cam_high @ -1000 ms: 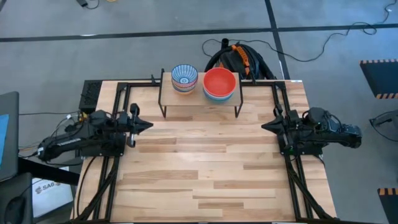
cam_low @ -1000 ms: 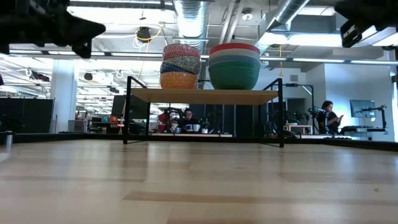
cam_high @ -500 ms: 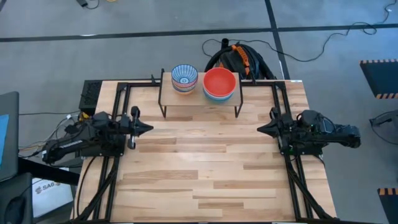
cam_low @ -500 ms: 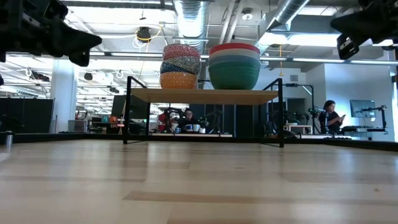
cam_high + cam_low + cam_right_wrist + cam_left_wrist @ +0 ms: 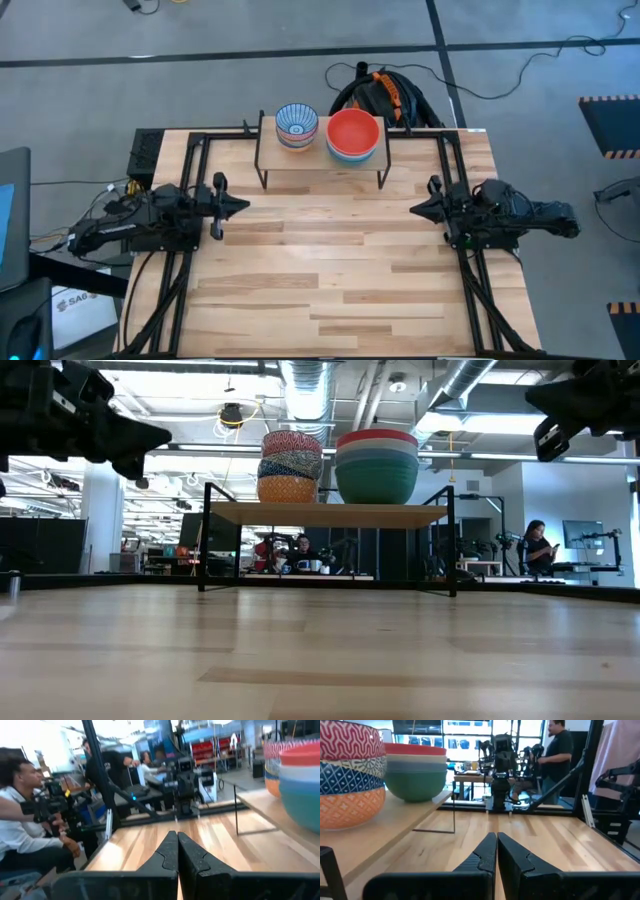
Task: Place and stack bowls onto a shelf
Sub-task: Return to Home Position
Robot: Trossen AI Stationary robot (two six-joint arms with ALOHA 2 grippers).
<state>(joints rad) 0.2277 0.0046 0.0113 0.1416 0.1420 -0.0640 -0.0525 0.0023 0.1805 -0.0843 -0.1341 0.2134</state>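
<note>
high view: bowls on shelf

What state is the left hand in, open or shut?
Shut: on the left hand the fingers meet at the tips, nothing between them.

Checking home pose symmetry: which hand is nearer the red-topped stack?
Right. The right hand is off the shelf's front right corner, by the red-topped stack; the left hand is off the front left corner, beyond the patterned stack.
</note>
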